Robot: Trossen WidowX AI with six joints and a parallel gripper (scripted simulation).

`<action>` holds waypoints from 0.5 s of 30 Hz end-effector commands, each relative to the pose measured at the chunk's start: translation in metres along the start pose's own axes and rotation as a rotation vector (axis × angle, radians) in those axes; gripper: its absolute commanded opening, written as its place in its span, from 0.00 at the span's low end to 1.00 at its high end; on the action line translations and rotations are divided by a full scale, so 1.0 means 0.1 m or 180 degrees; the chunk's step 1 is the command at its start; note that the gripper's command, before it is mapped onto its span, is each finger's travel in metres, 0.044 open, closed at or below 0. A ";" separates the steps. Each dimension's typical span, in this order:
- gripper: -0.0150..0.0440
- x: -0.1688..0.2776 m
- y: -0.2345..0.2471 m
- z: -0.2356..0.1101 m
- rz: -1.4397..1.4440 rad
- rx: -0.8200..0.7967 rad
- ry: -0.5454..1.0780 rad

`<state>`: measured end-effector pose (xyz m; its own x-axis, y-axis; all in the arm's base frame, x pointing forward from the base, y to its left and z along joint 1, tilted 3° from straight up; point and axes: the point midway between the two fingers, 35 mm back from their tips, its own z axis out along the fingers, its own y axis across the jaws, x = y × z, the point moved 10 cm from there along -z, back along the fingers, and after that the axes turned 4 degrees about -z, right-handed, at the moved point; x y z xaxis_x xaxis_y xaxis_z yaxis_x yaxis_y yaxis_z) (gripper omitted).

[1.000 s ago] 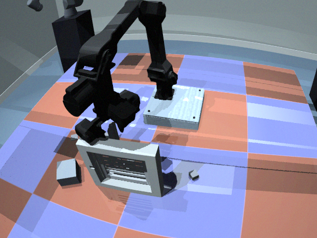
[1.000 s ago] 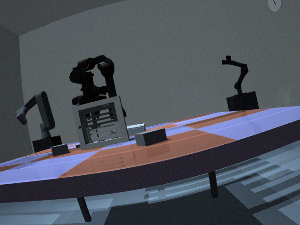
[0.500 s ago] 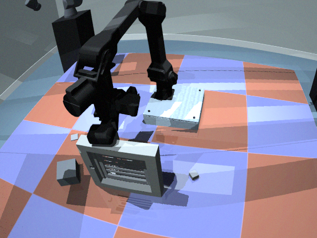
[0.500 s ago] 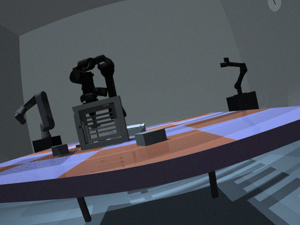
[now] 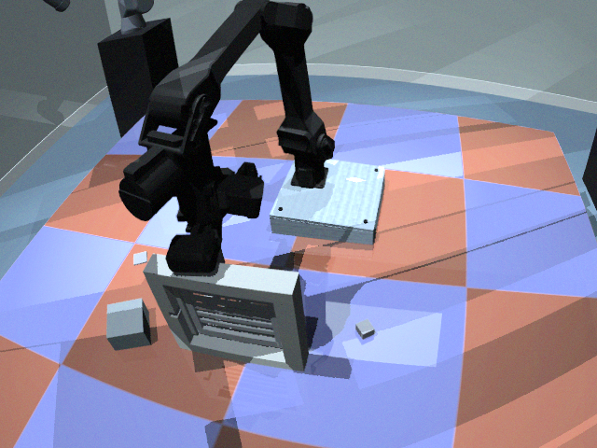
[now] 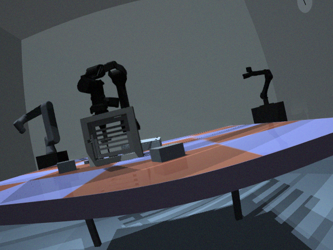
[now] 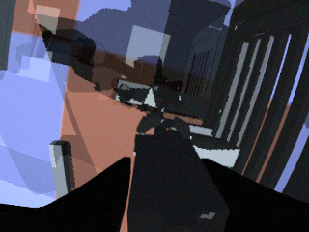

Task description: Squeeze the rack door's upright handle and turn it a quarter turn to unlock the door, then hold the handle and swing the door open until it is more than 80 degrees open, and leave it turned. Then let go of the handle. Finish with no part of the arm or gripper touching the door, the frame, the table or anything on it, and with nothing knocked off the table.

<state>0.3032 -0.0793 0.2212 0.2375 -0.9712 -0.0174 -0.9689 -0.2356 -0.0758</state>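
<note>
Overall, the broad tabletop (image 5: 414,381) (image 6: 209,164) is checked in blue-violet and orange. Bent above it, the black arm (image 5: 294,67) (image 6: 122,86) stands on a pale, slab-like base plate (image 5: 332,204) (image 6: 151,140) and reaches down at the side of the rack nearest that plate.

The grey rack frame (image 5: 294,328) (image 6: 136,132) stands upright on the tabletop, square-cornered and thick-edged, its broad face turned away from the arm's base. Its side posts rise from the tabletop, and its top rail runs crosswise in the top view. Inside the frame sits the grey rack door (image 5: 238,340) (image 6: 93,149), barred by thin parallel slats whose long axes run across, from one side post toward the other. These slats look steep and slanting in the wrist view, where one dark barred panel fills the right side. How far the door is open cannot be told. Nor can the upright handle be made out clearly, so its turn is uncertain.

A grey block (image 5: 128,324) (image 6: 167,152) lies near the frame, apart from it. On the frame's other side, a much smaller grey cube (image 5: 365,329) rests on the tabletop.

The black fingers are partly spread, with a dark shape showing between them; whether they pinch the handle cannot be told.
</note>
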 end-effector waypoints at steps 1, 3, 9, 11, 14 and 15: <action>0.55 0.00 0.00 0.00 -0.0017 0.0002 -0.0013; 0.52 0.00 0.00 0.00 -0.0017 0.0002 -0.0013; 0.46 0.00 0.00 0.00 -0.0017 0.0002 -0.0013; 0.43 0.00 0.00 0.00 -0.0017 0.0002 -0.0013; 0.40 0.00 0.00 0.00 -0.0017 0.0002 -0.0013; 0.39 0.00 0.00 0.00 -0.0017 0.0002 -0.0013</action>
<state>0.3033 -0.0793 0.2212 0.2407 -0.9705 -0.0171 -0.9681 -0.2387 -0.0763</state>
